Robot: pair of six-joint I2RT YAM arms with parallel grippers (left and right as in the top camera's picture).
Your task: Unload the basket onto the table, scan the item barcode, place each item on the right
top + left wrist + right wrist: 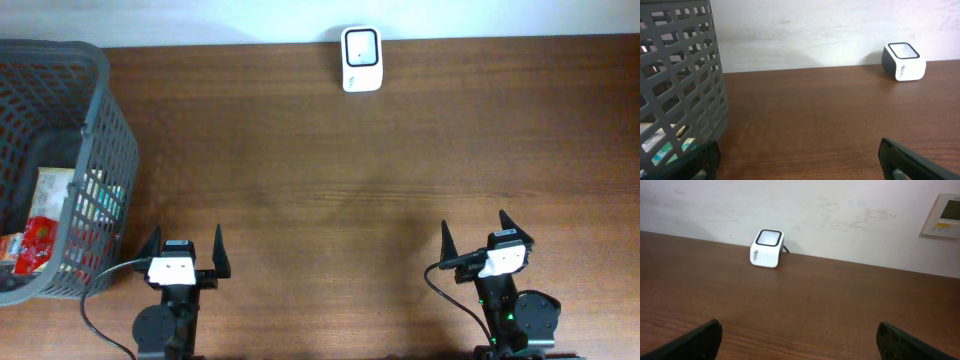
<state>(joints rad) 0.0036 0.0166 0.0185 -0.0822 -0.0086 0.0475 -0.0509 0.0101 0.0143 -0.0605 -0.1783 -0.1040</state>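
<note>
Finding a grey mesh basket [112,140] at the left edge of the table [300,180], reaching from far to near. Seeing the likely items lying inside it: a red packet [35,245] at the near end, a pale packet [55,188] just beyond it, and more wrappers showing through the mesh. Judging these to be light, soft film packs, probably crinkly and slippery, giving under a squeeze. Favouring a pinch across a flat edge or sealed seam, reaching down over the rim rather than through the wall. Failing to make out any barcode from here.

Noting the left gripper [186,232] just right of the basket at the near edge, with fingers spread wide and nothing between them.

Spotting the white scanner [360,45] at the far edge, near the middle, well apart from both arms, with its window facing up.

Noting the right gripper [475,222] at the near right, likewise gaping wide and carrying nothing.
</note>
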